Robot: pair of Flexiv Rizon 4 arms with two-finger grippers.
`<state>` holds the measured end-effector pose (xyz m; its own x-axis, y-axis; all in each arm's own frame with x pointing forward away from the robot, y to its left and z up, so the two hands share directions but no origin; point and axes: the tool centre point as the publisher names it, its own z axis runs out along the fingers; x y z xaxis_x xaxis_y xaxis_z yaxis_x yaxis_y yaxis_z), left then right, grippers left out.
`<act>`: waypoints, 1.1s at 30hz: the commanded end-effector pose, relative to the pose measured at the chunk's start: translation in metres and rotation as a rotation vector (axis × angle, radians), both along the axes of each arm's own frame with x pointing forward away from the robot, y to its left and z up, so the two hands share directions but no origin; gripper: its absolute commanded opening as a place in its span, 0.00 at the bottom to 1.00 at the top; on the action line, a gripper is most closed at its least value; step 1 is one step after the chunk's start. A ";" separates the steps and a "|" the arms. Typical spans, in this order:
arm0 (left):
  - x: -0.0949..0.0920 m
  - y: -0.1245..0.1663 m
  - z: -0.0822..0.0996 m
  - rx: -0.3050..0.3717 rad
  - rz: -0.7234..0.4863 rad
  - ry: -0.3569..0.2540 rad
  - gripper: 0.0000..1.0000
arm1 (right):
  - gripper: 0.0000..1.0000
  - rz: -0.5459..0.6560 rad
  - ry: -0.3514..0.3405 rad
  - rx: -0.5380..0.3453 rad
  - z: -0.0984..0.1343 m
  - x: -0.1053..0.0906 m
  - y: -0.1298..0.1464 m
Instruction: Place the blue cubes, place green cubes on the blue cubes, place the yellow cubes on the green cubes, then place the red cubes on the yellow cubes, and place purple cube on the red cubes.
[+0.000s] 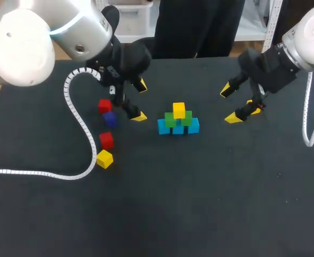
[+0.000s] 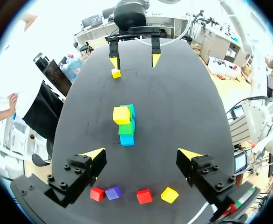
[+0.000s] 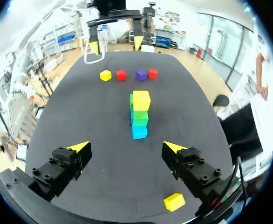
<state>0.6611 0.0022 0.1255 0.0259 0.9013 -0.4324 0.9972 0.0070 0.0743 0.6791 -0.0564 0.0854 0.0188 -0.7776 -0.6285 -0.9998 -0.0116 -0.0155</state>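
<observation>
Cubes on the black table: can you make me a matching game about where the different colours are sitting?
Things
1. small purple cube
2. light blue cubes
3. green cubes

Places
A. lowest layer, resting right on the black table
B. off to the side in a row, between two red cubes
C. middle layer, with one yellow cube on top of them

Pairs: 1-B, 2-A, 3-C
</observation>
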 end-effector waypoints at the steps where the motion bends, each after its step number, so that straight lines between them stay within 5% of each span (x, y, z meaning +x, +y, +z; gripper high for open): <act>1: 0.000 0.001 0.000 -0.002 -0.002 0.000 1.00 | 1.00 0.028 -0.025 -0.041 0.003 0.002 0.008; 12: 0.000 0.001 0.000 -0.002 -0.002 0.000 1.00 | 1.00 -0.029 0.015 -0.142 -0.011 0.009 -0.026; 33: 0.000 0.001 0.000 -0.002 -0.002 0.000 1.00 | 1.00 -0.024 -0.044 -0.317 -0.012 0.018 -0.105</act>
